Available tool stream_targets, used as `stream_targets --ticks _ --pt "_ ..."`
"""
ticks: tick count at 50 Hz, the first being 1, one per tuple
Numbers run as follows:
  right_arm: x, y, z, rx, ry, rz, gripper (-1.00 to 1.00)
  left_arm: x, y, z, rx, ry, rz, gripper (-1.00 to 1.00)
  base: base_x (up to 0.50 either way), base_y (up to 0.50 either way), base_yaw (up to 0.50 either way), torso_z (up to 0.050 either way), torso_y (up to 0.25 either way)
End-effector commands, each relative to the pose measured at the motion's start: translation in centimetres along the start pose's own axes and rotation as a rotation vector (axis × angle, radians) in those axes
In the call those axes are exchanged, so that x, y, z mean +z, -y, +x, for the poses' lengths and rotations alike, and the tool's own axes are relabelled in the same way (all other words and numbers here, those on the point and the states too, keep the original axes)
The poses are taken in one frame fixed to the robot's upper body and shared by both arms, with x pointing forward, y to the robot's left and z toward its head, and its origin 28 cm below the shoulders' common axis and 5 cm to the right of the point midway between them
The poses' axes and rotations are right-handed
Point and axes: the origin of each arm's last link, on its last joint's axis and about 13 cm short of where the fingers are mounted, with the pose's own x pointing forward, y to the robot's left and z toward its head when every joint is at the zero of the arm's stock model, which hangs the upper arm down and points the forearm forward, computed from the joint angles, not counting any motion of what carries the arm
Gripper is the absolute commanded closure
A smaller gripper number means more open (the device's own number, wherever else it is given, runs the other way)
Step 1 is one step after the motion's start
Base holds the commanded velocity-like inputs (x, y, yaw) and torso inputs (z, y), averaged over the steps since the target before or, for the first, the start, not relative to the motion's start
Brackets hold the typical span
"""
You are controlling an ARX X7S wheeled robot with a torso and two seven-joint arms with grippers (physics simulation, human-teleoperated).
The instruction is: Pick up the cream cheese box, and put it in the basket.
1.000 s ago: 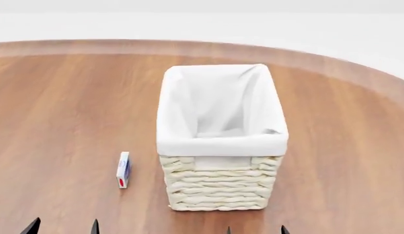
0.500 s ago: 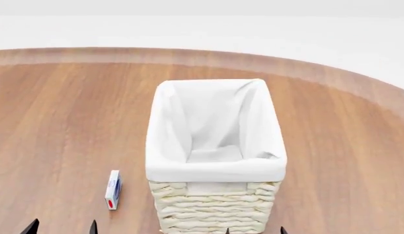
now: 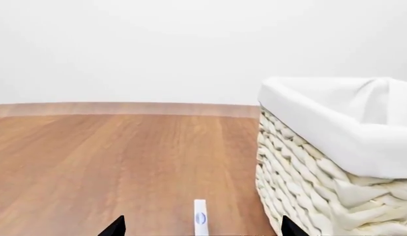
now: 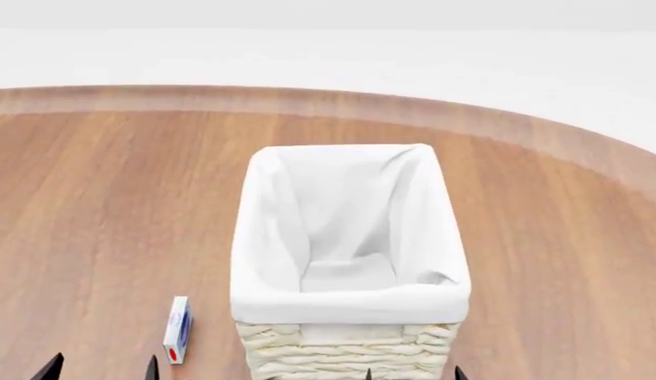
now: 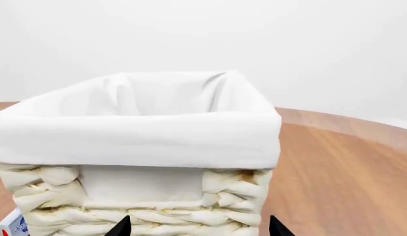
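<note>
The cream cheese box (image 4: 177, 340), a thin white carton with blue and red marks, stands on edge on the wooden table, left of the basket (image 4: 349, 348). The basket is cream wicker with a white liner and looks empty. In the left wrist view the box (image 3: 200, 218) lies ahead, between the open fingertips of my left gripper (image 3: 199, 230), with the basket (image 3: 321, 187) beside it. My left gripper (image 4: 101, 370) shows only its black tips at the head view's bottom. My right gripper (image 5: 197, 227) is open, close in front of the basket wall (image 5: 151, 206); its tips (image 4: 415, 374) show too.
The round wooden table (image 4: 96, 198) curves away at the back and right, with a pale floor beyond. A corner of the box (image 5: 12, 227) shows in the right wrist view beside the basket.
The basket and box have slid lower and nearer in the head view, as the view moved forward. The gripper tips stay at the bottom edge.
</note>
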Motion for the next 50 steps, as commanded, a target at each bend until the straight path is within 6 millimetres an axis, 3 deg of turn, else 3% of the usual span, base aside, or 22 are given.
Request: stream_targets --ticks 1,19,50 --pt "-0.07 -0.02 0.05 -0.001 -0.003 0.006 -1.0 -0.13 0.08 -0.02 -0.005 -0.003 0.007 -1.0 0.0 0.0 0.0 0.0 0.0" --pt "-0.19 -0.11 0.01 0.004 0.0 -0.004 -1.0 -0.17 -0.12 0.23 0.028 -0.021 0.001 -1.0 0.0 0.0 0.0 0.0 0.0" --pt "-0.09 -0.15 -0.06 0.01 0.015 -0.007 -1.0 0.0 -0.3 0.52 0.055 -0.024 -0.049 -1.0 0.0 0.0 0.0 0.0 -0.25"
